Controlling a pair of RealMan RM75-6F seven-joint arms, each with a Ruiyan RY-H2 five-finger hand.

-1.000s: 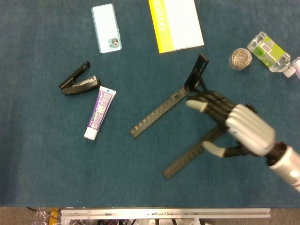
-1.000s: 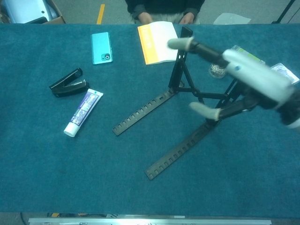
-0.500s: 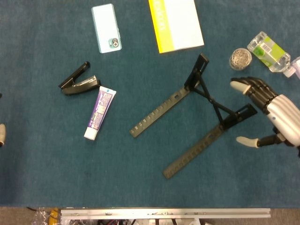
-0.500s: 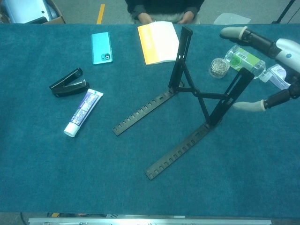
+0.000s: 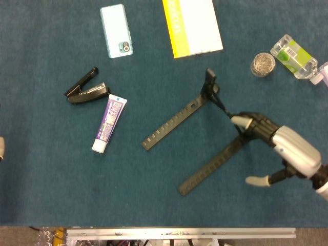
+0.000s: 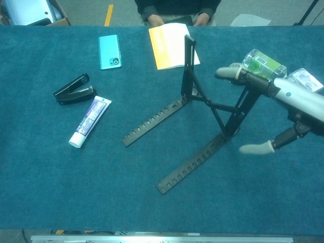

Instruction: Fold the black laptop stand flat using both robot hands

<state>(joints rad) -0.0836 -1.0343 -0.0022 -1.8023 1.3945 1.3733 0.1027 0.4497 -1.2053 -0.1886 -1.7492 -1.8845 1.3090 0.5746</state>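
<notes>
Where right hand (image 5: 287, 148) overlaps laptop stand (image 6: 202, 109), contact unclear, left hand (image 5: 1, 148) cropped.

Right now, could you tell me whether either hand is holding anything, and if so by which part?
The right hand is at the laptop stand's right upright leg, near its top; whether it grips it cannot be told. Only a fingertip of the left hand shows.

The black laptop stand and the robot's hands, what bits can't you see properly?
- Right hand: head view, covers the near upright of the black folding laptop stand; contact unclear.
- Left hand: head view, cut off by the left edge.
- Yellow and white booklet: head view, top cut off; print too small.
</notes>
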